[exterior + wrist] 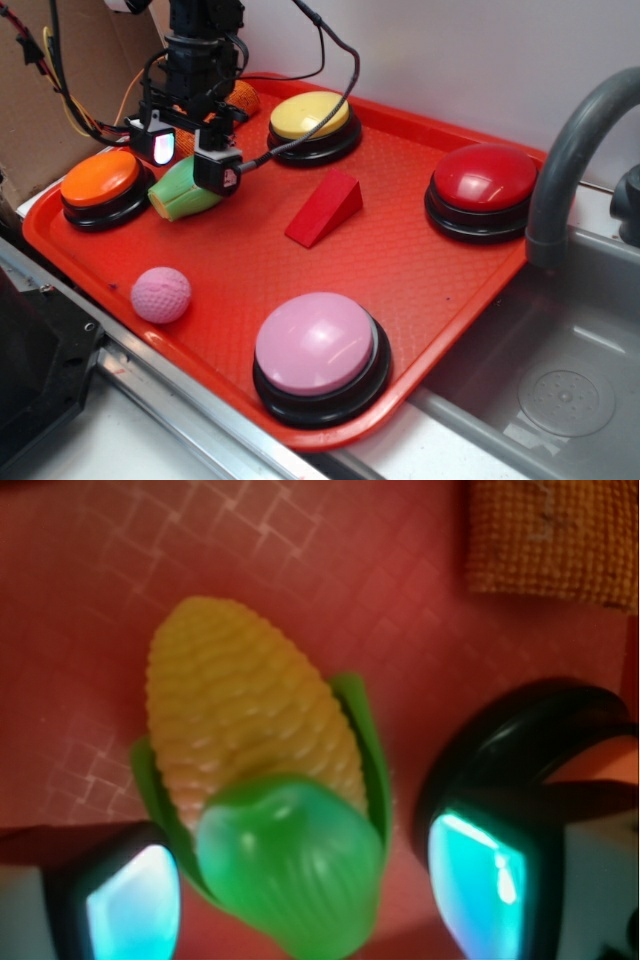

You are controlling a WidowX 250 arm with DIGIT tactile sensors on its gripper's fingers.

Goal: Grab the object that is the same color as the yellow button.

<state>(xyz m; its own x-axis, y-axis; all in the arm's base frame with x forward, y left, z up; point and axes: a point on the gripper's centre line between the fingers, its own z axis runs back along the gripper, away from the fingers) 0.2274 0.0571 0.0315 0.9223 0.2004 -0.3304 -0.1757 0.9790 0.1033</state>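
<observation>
A red textured tray on the desk beside a sink holds everything. At its ten o'clock corner lies the toy corn cob, probably light, rigid, slick plastic; gripping across its green husk seems safest. The end effector hangs spread around it, not yet pinching.

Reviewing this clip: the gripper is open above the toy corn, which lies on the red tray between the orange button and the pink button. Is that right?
Not quite. The open gripper is above the toy corn on the red tray, but the corn lies between the orange button and the yellow button, not the pink button, which sits at the tray's near edge. The exterior view shows this.
</observation>
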